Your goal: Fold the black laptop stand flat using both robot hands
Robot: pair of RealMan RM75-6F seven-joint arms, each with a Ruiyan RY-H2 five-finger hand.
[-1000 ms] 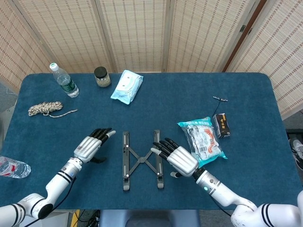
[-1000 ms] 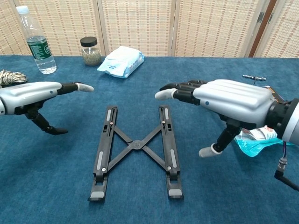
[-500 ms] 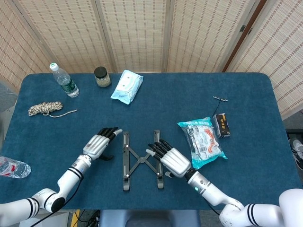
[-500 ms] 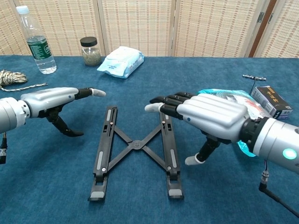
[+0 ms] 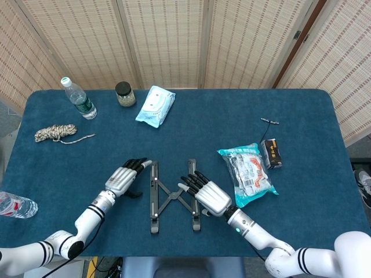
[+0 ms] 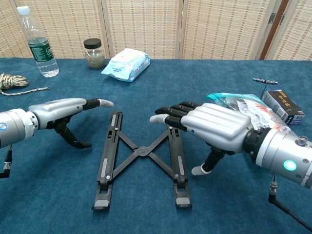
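Observation:
The black laptop stand (image 5: pixel 173 196) (image 6: pixel 141 152) lies on the blue table, its two rails joined by an X-shaped cross link and spread apart. My left hand (image 5: pixel 125 178) (image 6: pixel 62 111) hovers just left of the left rail, fingers straight and thumb hanging down, holding nothing. My right hand (image 5: pixel 208 196) (image 6: pixel 210 127) hangs over the right rail with fingers stretched flat toward the stand and thumb pointing down beside the rail's outer edge. It holds nothing.
A snack bag (image 5: pixel 248 169) (image 6: pixel 246 108) and a small black box (image 5: pixel 271 153) (image 6: pixel 282 105) lie right of the stand. At the back stand a water bottle (image 5: pixel 79 98), a jar (image 5: pixel 124 94) and a wipes pack (image 5: pixel 155 105). A rope coil (image 5: pixel 55 132) and a standing bottle (image 5: pixel 16 205) are at left.
Both hands have moved inward toward the stand: the left hand came right, close to the left rail, and the right hand shifted left and lower over the right rail. The stand has not moved.

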